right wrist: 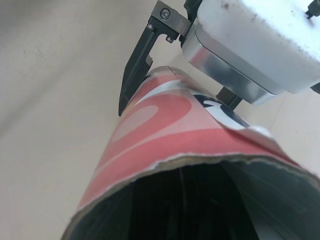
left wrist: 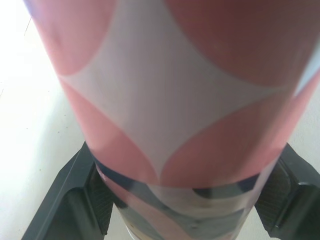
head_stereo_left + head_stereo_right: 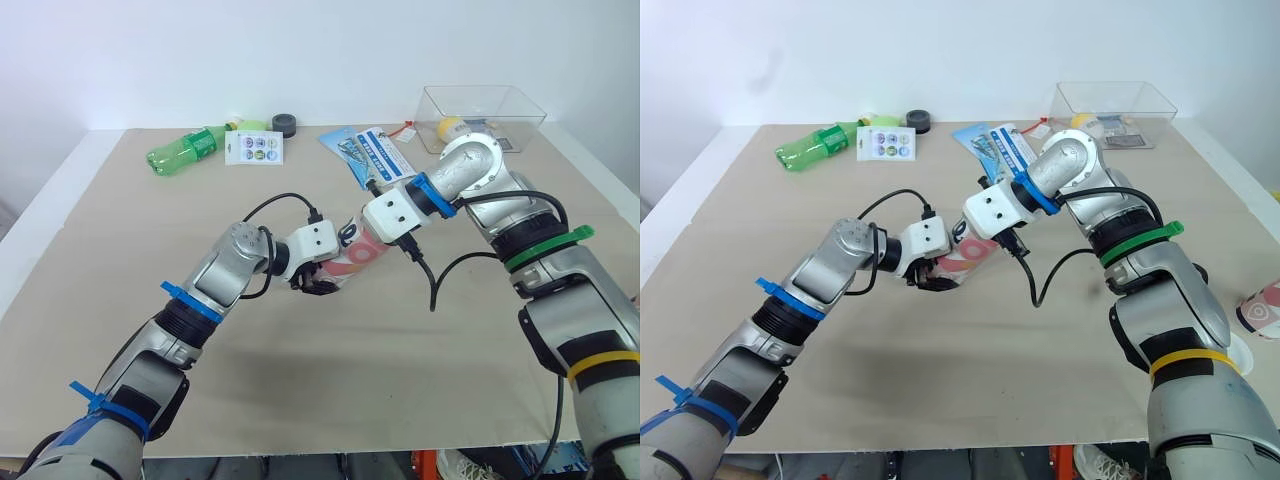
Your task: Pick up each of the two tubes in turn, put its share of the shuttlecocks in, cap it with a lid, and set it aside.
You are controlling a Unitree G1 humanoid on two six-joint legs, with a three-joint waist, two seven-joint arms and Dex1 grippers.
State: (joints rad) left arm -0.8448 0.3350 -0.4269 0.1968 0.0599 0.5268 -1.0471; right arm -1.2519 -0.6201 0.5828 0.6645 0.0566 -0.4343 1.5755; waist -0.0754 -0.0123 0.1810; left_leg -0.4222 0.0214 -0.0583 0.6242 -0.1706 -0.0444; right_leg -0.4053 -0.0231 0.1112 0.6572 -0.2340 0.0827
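I judge the job barely begun. One tube sits mid-frame, seemingly off the table, held slantwise between the two arms with its mouth uncapped. In the right wrist view I look straight into that mouth and it is dark. I can make out no shuttlecock inside, so filling, capping and setting aside all look left to do for this one. A pink-and-white thing at the right edge of the frame may be the other tube, but too little of it shows for me to be sure. The left gripper has the tube clamped: in the left wrist view its black fingers press tight against either side of the lower-left end. The right gripper is at the upper-right, open end, and I cannot tell whether it grips or merely lies alongside. The tube looks like card, pink-red with white curved shapes and a dark band near the clamped end. Its rim is ragged and a little out of round, so a lid may need coaxing. Along the top of the frame lie a green bottle, a sticker card, a black round thing that might be a lid, a blue leaflet and a clear box.
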